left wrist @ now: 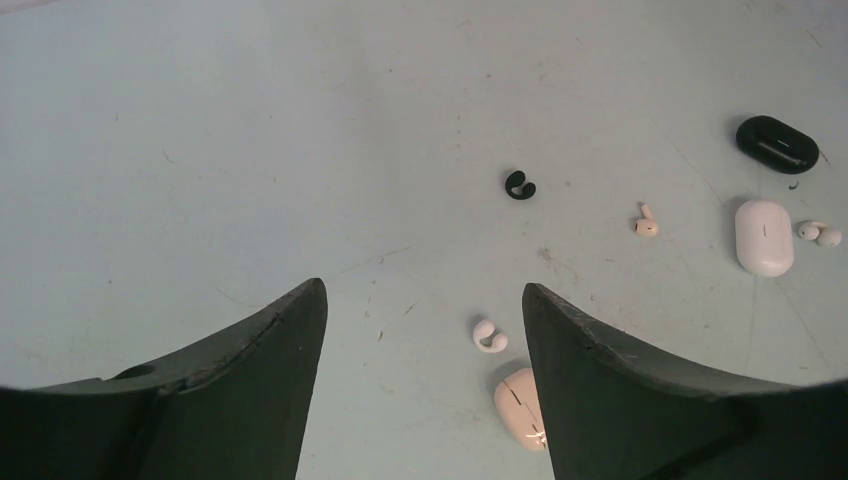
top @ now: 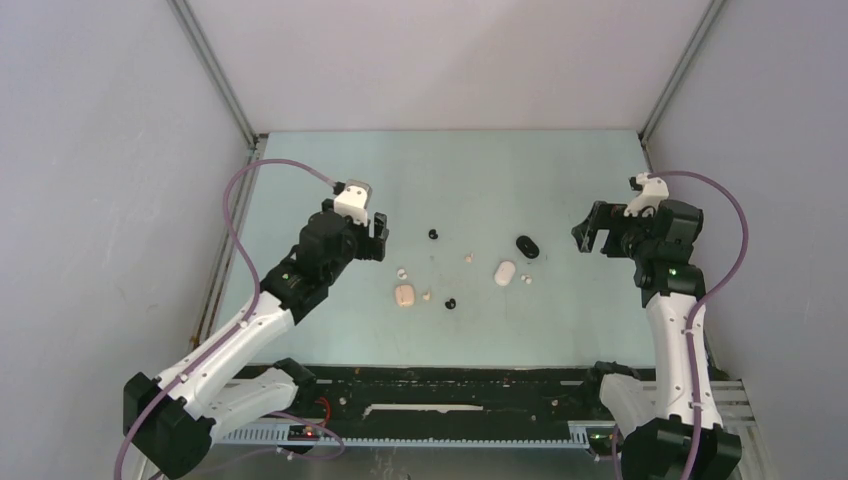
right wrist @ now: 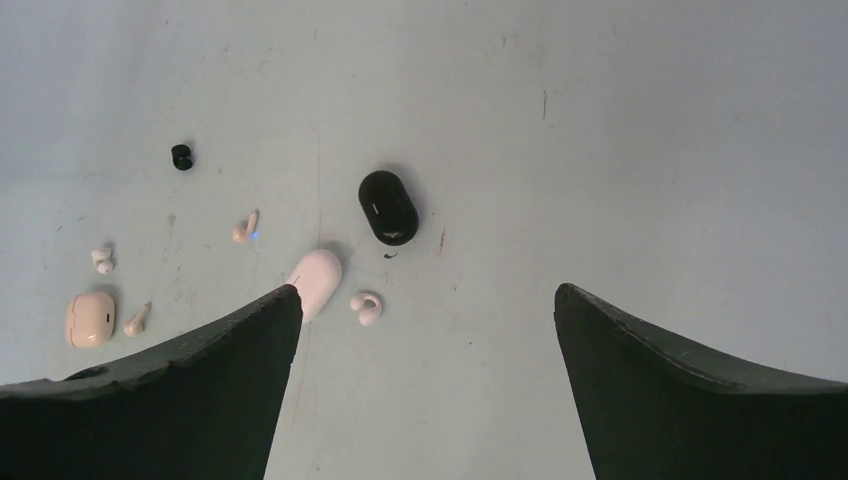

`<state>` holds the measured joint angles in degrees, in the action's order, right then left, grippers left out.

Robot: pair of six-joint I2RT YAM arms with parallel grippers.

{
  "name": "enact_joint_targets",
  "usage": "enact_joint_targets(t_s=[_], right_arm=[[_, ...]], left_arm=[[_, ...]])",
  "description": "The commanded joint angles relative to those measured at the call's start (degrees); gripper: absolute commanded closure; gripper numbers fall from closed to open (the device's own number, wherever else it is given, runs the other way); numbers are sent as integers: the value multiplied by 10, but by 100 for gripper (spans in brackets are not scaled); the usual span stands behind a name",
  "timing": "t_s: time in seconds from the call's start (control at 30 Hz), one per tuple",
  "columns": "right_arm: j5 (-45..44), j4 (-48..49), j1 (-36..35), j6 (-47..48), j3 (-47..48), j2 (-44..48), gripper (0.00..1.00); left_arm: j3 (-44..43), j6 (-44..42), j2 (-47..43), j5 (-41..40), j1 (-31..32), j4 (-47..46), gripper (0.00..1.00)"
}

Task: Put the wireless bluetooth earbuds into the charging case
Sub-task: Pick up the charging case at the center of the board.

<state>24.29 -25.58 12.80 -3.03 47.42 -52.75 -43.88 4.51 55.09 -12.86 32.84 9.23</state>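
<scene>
Earbuds (top: 401,272): lie scattered loose on the table (top: 560,170) around the pink case (top: 404,296), white case (top: 505,272) and black case (top: 528,245), look tiny, light and slick, want a gentle pinch across the rounded body, with left gripper (left wrist: 423,288) and right gripper (right wrist: 425,289) both gaping, empty.

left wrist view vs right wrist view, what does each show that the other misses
Only the left wrist view: the open left gripper, one finger partly covering the pink case.
Only the right wrist view: the open right gripper, the pink case whole, and a pink earbud beside it.
Both: the pink case, the black case, the white case, one black earbud, two white earbuds and the other pink earbud.
</scene>
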Motion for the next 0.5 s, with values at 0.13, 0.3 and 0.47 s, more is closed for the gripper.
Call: enact_joint_targets(t_s=[0.13, 0.3, 0.47], right_arm=[[45, 43, 1, 12, -18, 49, 0], [107, 31, 1, 56, -23, 61, 1], [205, -10, 1, 156, -30, 65, 5]], left_arm=[[-27, -1, 24, 16, 6, 9, 23], [-96, -14, 122, 90, 10, 117, 30], [-110, -31, 179, 60, 30, 155, 31]])
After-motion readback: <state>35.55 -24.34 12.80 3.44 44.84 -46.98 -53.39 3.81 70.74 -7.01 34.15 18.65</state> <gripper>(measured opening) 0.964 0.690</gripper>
